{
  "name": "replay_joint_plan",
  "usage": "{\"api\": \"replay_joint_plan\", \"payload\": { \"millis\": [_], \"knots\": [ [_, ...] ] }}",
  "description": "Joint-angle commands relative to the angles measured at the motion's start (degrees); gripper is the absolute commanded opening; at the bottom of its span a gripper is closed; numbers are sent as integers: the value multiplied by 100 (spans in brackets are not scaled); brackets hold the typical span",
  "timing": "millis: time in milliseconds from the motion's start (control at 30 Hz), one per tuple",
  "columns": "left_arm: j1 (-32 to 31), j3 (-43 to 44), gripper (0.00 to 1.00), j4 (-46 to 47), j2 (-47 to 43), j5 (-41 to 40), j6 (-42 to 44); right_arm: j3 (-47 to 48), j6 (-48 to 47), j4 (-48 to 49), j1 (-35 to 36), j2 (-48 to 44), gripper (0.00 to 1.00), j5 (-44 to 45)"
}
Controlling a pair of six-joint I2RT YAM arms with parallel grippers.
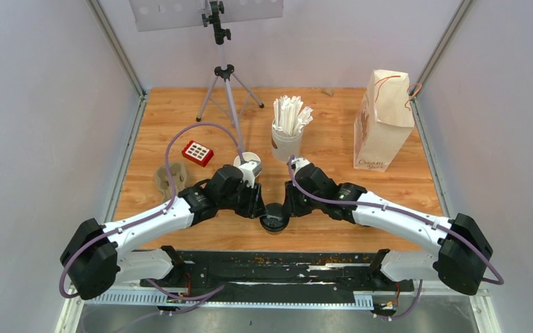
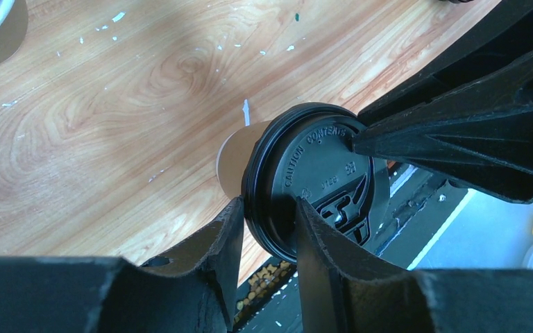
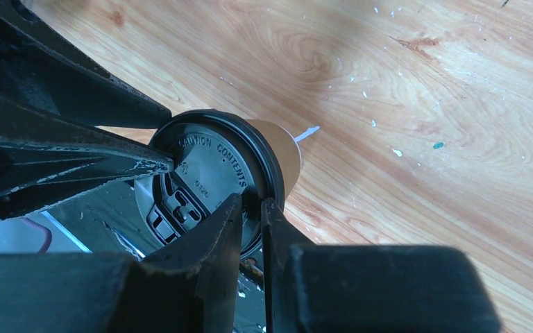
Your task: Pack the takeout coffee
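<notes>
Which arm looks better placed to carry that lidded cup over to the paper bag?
Probably right: the paper bag stands on that side, and the right gripper pinches the rim of the lid.

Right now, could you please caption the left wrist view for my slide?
Left gripper and right gripper straddle opposite edges of the black lid on the coffee cup.

— Are we getting past the lidded cup (image 1: pixel 274 222) sideways?
— No, the left arm (image 1: pixel 159 215) and the right arm (image 1: pixel 395 215) are hemming it in. Behind it we're meeting an open cup (image 1: pixel 248 161) and the straw cup (image 1: pixel 286 142). We're seeing bare table (image 1: pixel 333 156) between the straws and the paper bag (image 1: pixel 382 125).
</notes>
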Motion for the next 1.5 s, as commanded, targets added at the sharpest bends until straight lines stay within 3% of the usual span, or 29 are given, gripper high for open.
{"api": "replay_joint_plan", "payload": {
  "millis": [0,267,633,833,1100,1467],
  "knots": [
    [14,-206,40,-334,-4,-117,46,-659,236,61,-12,-47,17,44],
    [15,-225,40,-423,-26,-176,9,-983,295,299,-49,-143,17,24],
    [14,-241,42,11,-298,122,-697,481,87,-852,-78,-483,27,-205],
    [14,-225,43,28,-275,88,-736,361,368,-311,41,-795,24,-1044],
    [14,-220,40,14,-182,65,-710,235,655,347,267,-312,20,-1487],
    [14,-402,38,-95,-106,-79,-630,-274,613,473,275,36,17,-1085]
  ]
}}
